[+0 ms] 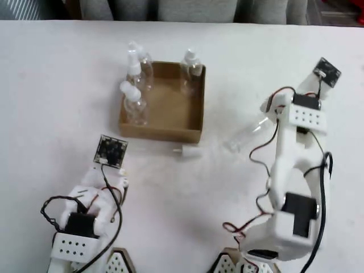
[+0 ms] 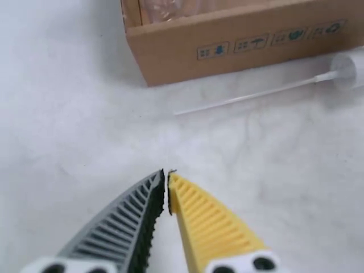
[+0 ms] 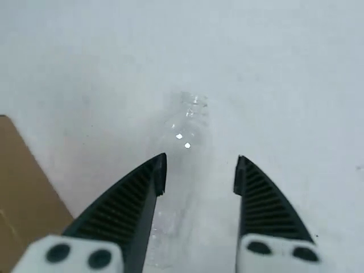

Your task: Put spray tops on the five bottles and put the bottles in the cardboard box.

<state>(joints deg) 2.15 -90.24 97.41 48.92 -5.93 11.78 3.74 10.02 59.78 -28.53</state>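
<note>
A clear bottle (image 1: 244, 135) with no top lies on its side on the white table, to the right of the cardboard box (image 1: 190, 135). My right gripper (image 3: 199, 166) is open just over the bottle (image 3: 185, 133), one finger on each side of its body, the bare neck pointing away. The loose spray top (image 1: 187, 152) lies in front of the box, its thin tube toward the left. My left gripper (image 2: 166, 177) is shut and holds nothing, low over the table, short of the box (image 2: 227, 42) and the spray top (image 2: 348, 69). Several capped bottles (image 1: 135, 105) stand in the box.
The right arm (image 1: 298, 116) stretches over the table's right side, with cables along it. The left arm (image 1: 85, 219) sits folded at the front left. A corner of the box (image 3: 20, 193) is close beside my right gripper. Bare table lies left of the box.
</note>
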